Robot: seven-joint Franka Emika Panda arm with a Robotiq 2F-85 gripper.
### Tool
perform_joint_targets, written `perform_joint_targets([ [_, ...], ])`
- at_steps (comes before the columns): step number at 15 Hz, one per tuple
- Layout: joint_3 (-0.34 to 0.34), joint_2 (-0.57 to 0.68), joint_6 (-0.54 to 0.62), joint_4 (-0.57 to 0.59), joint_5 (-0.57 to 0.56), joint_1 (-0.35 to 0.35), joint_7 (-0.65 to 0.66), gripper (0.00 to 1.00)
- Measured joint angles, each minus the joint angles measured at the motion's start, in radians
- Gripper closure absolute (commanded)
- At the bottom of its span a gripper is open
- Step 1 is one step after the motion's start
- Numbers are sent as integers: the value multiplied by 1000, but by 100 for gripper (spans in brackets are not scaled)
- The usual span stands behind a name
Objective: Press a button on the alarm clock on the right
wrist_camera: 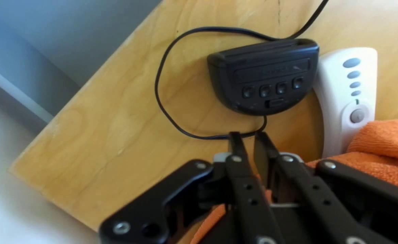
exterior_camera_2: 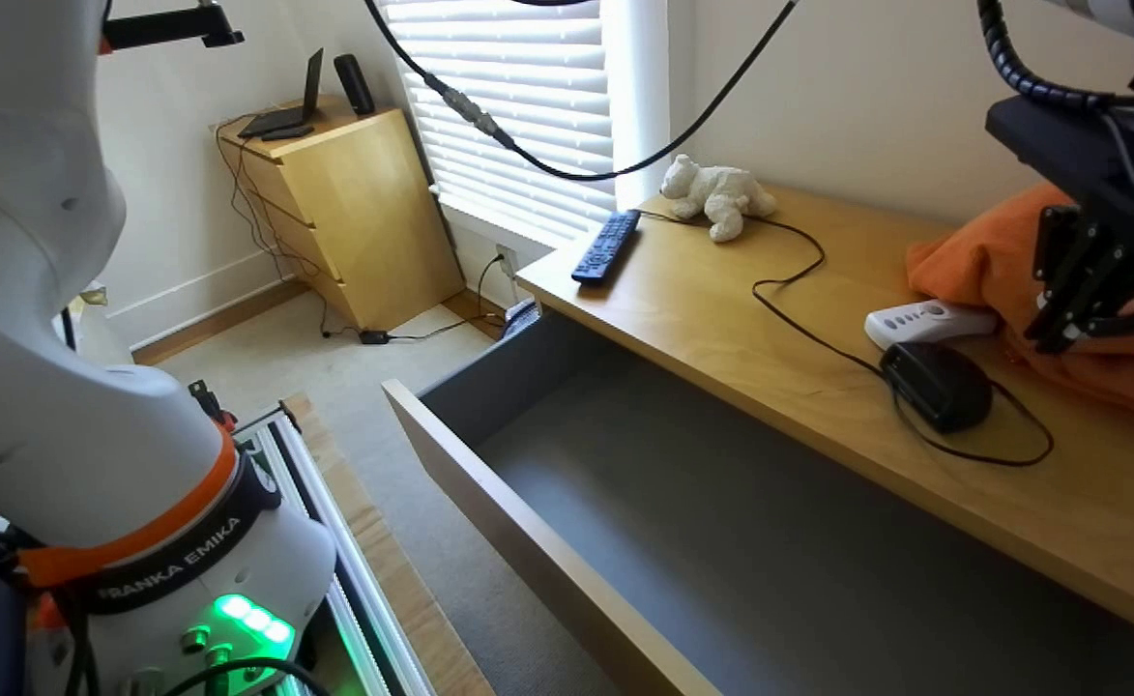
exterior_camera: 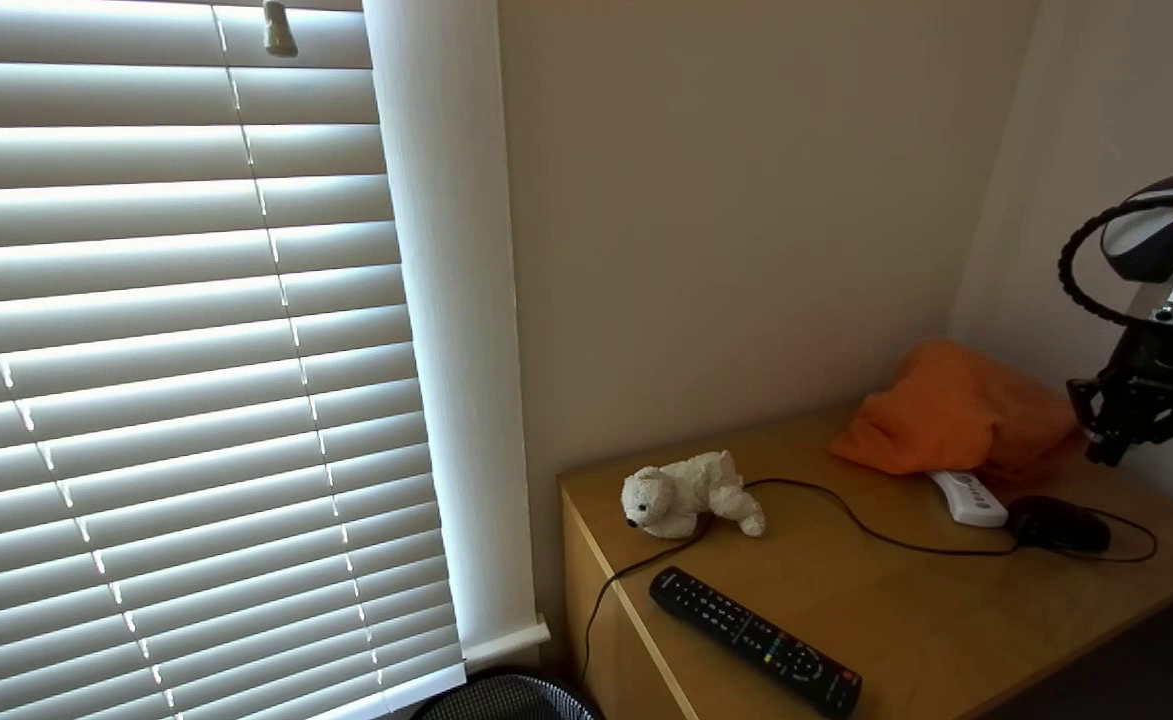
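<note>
The alarm clock (wrist_camera: 263, 78) lay on the wooden tabletop (wrist_camera: 124, 135), just beyond the gripper (wrist_camera: 248, 136) on the far side in the wrist view and a little to its right. The gripper hung above the tabletop, apart from the clock; its two fingers (wrist_camera: 236, 147) stood with a narrow gap between them and held nothing. In both exterior views the clock sat lower than the fingertips and to their left.

The clock was small, black and low, straight along its far edge in the wrist view and rounded along its near one. Four small buttons (wrist_camera: 281, 87) ran in a row across its face, with a short bar (wrist_camera: 275, 102) on the near side of them and a long strip (wrist_camera: 273, 70) on the far side, its lettering too faint to read. A black cord (wrist_camera: 156, 83) looped out to the left.

Just to the right lay a white gadget (wrist_camera: 351, 95) with grey buttons; whether it touched the clock was unclear. An orange towel (wrist_camera: 389, 162) covered the gadget's near end.
</note>
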Motion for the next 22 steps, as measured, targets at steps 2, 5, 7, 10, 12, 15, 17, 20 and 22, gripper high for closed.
perform_joint_targets([
  [2,-23,-66,2,-58,-55,36,37,38],
  [5,-50,-174,4,-164,-131,90,86,14],
  [7,-59,-244,4,-238,-173,118,119,1],
  [10,-67,-340,5,-346,-215,147,165,0],
  [12,-68,-401,19,-414,-219,157,181,0],
  [15,-68,-482,41,-496,-220,160,196,0],
  [17,-70,-521,43,-528,-219,159,197,0],
  [20,-71,-545,44,-546,-219,158,197,0],
  [22,-71,-545,44,-548,-219,158,197,0],
])
